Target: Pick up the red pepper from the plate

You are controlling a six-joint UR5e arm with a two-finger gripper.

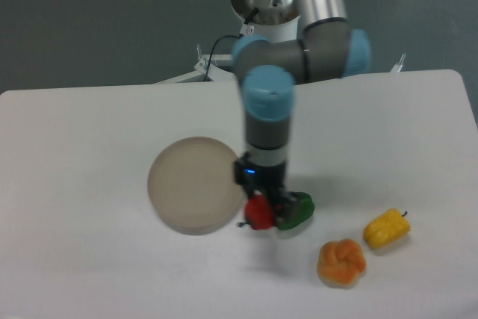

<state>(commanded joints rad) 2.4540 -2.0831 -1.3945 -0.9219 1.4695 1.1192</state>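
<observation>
The red pepper is small and glossy, with a short dark stem pointing left. It sits in my gripper, just off the right rim of the plate, and casts a shadow on the table below. The gripper points straight down and its fingers are closed around the pepper. The plate is a round beige dish and holds nothing. The fingertips are mostly hidden by the pepper.
A green pepper lies right behind and to the right of the gripper. An orange pepper and a yellow pepper lie at the front right. The arm's base stands at the table's back edge.
</observation>
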